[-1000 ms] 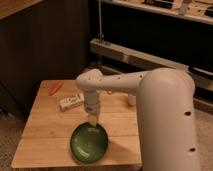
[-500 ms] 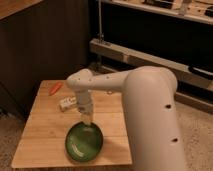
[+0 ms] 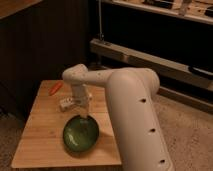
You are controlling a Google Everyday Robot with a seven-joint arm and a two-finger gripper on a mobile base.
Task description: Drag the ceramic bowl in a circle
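Observation:
The ceramic bowl (image 3: 80, 133) is a wide, shallow, glossy dark green dish lying near the front of the wooden table (image 3: 37, 135). My gripper (image 3: 83, 116) hangs down at a slight tilt from the white arm (image 3: 125, 95) and meets the bowl's far rim. The fingertips are at the rim, and part of the rim behind them is hidden.
An orange carrot-like object (image 3: 56, 88) lies at the table's far left. A small white packet (image 3: 66, 104) lies just behind the bowl, left of the gripper. A dark wall and metal shelving (image 3: 150, 55) stand behind the table. The table's front edge is close to the bowl.
The arm and gripper have swung left across the table, and the green bowl has slid left with them, a little toward the back left.

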